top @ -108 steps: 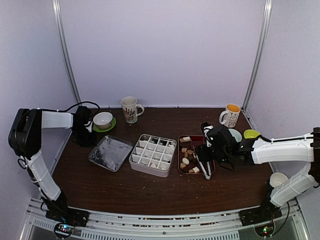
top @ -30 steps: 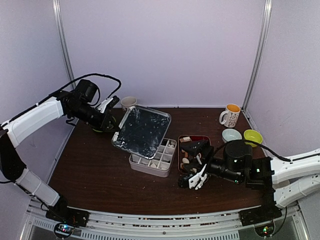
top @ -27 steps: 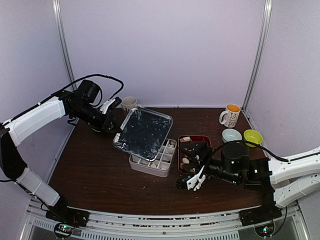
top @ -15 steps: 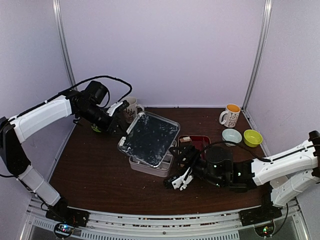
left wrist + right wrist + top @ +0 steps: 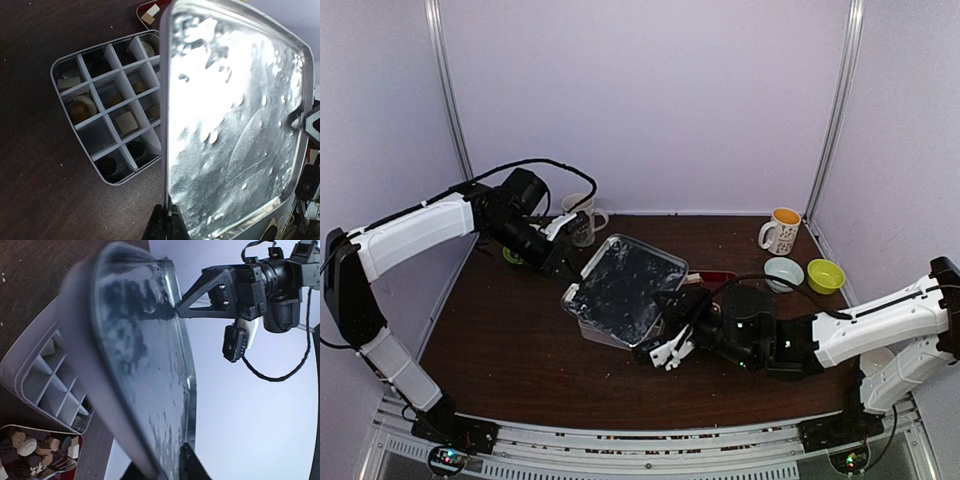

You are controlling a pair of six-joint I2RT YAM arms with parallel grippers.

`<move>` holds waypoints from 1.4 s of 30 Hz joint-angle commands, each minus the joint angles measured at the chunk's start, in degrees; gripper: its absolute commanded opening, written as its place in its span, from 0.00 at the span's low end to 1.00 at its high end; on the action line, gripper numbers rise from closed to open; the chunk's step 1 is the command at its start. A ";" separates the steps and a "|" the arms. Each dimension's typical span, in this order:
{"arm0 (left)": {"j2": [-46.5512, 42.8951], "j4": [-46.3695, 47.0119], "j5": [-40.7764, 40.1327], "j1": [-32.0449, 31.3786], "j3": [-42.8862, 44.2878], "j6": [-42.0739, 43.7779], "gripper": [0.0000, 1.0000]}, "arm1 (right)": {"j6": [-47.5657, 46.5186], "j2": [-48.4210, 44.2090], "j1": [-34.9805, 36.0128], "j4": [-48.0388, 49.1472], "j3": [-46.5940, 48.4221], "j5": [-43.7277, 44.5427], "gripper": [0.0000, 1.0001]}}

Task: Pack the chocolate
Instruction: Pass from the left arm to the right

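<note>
A shiny, opaque lid [image 5: 625, 290] hangs tilted over the white divided box [image 5: 592, 328], hiding most of it from above. My left gripper [image 5: 566, 263] is shut on the lid's far-left rim; in the left wrist view its fingertips [image 5: 170, 220] pinch the lid [image 5: 235, 125] edge-on. My right gripper [image 5: 665, 346] sits at the lid's near-right corner, fingers [image 5: 184, 465] on either side of the rim, closing on it. Chocolate [image 5: 82, 106] pieces lie in several cells of the box [image 5: 100, 150]. More chocolate [image 5: 27, 446] lies in the dark red tray [image 5: 75, 467].
The red tray [image 5: 716, 277] peeks out right of the lid. A patterned mug [image 5: 584, 226] and a green saucer [image 5: 509, 257] stand behind the left arm. At the back right are an orange-filled mug [image 5: 781, 231], a pale bowl [image 5: 784, 270] and a green bowl [image 5: 824, 275].
The left arm has carried the lid rightward and higher, over the box. The right arm has moved left to the lid's near corner, and its jaws have closed in on the rim.
</note>
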 commanded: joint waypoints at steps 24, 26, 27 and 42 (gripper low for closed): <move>-24.06 26.69 -12.25 -0.49 -7.79 -3.93 0.98 | 19.42 -2.48 -0.74 -15.56 8.99 -4.28 0.06; -26.86 28.65 -14.56 -0.46 -9.67 -3.81 0.98 | 23.43 -2.88 -1.39 -18.08 10.61 -6.29 0.06; -28.32 29.72 -15.72 -0.48 -10.68 -3.89 0.98 | 25.90 -3.15 -1.80 -19.23 11.23 -7.52 0.07; -39.53 31.34 -30.76 -0.45 -16.31 -1.62 0.98 | 62.29 -5.70 -12.50 -19.98 17.66 -27.61 0.10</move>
